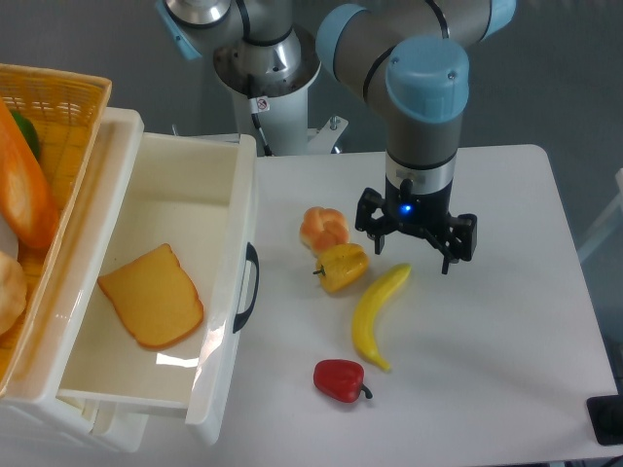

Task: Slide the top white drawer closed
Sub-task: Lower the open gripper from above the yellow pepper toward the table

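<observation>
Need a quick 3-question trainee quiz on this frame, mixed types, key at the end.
1. True or false: the top white drawer is pulled open.
2. What lies inside it? A) slice of bread B) a spoon C) a cup
3. Which item lies nearest the table's front edge: banana, red pepper or yellow pepper?

Key: 1 true; 2 A; 3 red pepper. The claw hangs above the table, touching no food.

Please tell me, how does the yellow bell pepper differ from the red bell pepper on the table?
The yellow pepper is yellow, while the red pepper is deep red. The yellow pepper lies higher in the picture, beside the bread roll and close to the gripper; the red pepper lies lower, near the banana's lower end. The yellow pepper's stem points left toward the top white drawer; the red pepper's stem points right. Both lie on the table, outside the drawer.
</observation>
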Available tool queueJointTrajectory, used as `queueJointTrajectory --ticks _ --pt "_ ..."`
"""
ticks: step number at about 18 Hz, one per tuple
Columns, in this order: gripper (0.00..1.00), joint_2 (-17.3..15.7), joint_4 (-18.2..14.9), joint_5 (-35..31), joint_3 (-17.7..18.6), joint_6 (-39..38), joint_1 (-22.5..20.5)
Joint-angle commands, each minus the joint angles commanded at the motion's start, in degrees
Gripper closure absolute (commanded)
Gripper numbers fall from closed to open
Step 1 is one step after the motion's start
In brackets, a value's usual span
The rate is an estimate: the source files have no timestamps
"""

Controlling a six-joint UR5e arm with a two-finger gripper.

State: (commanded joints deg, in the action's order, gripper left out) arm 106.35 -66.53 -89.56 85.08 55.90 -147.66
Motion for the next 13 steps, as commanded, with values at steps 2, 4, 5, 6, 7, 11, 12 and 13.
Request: queueJointTrajectory --ticks 2,4,5,6,7,11,12,13 --pt "0.00 0.35 0.26 -0.35 0.09 0.00 0.00" --pt "0.00 0.35 0.70 -0.35 0.00 0.17 0.17" --pt "0.00 0.44 0.88 -0.35 0.17 0.26 0.18" --pt "0.00 0.61 0.88 -0.35 0.18 0.26 0.26" --pt "0.00 0.79 0.88 -0.35 0.35 0.26 0.35" --pt "0.00 0.27 1.93 -0.35 2.28 0.18 0.53" --pt "0.00 0.26 2.37 -0.35 2.81 0.26 0.53" --pt "0.00 0.26 2.46 -0.35 2.90 0.26 0.53"
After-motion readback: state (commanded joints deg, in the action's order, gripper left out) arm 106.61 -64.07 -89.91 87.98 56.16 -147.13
